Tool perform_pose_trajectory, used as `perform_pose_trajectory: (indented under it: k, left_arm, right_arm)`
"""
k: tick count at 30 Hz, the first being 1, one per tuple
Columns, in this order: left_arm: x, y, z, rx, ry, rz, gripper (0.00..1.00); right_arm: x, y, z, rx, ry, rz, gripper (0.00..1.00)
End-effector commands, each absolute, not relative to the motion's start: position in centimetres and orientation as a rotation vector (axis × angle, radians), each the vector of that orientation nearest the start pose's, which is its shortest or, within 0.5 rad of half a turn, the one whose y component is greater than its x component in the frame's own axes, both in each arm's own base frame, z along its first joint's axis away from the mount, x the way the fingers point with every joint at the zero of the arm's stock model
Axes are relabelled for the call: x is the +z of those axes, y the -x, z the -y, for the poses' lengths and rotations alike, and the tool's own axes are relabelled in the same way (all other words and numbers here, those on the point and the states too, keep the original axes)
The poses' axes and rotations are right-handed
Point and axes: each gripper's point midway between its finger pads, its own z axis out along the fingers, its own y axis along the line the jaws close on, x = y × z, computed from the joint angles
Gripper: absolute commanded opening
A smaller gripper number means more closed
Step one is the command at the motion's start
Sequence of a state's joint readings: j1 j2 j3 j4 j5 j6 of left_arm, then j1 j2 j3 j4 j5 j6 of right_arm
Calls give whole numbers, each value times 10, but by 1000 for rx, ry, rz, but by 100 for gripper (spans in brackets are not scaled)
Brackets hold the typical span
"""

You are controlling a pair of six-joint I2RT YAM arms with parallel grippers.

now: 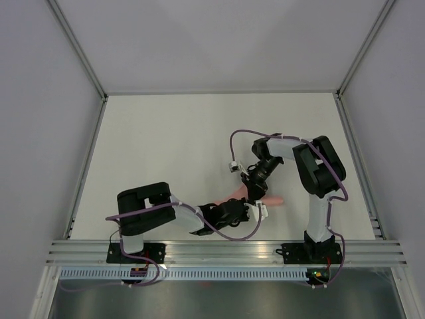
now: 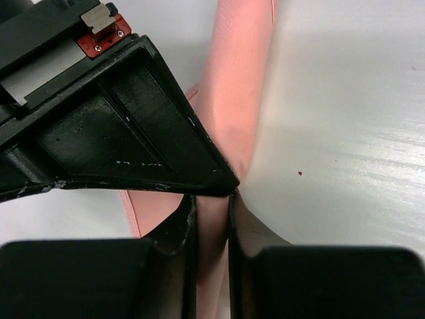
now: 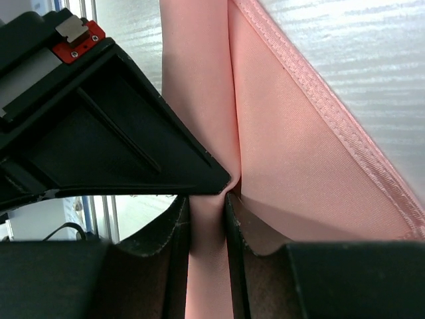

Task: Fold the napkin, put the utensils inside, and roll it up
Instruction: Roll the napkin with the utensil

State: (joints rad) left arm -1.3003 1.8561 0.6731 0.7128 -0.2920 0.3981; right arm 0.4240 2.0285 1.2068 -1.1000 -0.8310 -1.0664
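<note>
near the front edge of the worktop (image 1: 166, 146), the left jaws are pinched together on a fold of the napkin (image 1: 273, 201), pink cloth filling the slit between them. just beyond, the right jaws clamp another fold of the napkin.

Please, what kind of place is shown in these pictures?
Most likely a robot test bench in a laboratory. The left arm and right arm are bolted to a metal rail at the near edge of a white table, and plain pale walls close it in on three sides.
</note>
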Motion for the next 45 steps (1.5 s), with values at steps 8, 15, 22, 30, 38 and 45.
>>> perform_pose_trajectory:
  k: [8,15,22,30,38,45]
  left_arm:
    - [-36,-168,370,-383,-1571,-1770,2]
    - [-36,-176,366,-424,-1530,-1833,2]
    - [-31,-184,361,-562,-1446,-1958,2]
    - [-38,-185,354,-739,-1405,-2151,2]
    - [-46,-180,359,-999,-1377,-2340,2]
    - [-46,-183,357,-1200,-1314,-2483,2]
  right_arm:
    - [-19,-215,-176,1062,1964,-2225,59]
    - [22,-248,-175,1067,1832,-2186,98]
    - [72,-283,-153,1051,1579,-2137,98]
    - [97,-294,-126,868,1361,-2079,98]
    - [108,-279,-118,597,1259,-1960,94]
    - [92,-268,-127,333,1340,-1809,84]
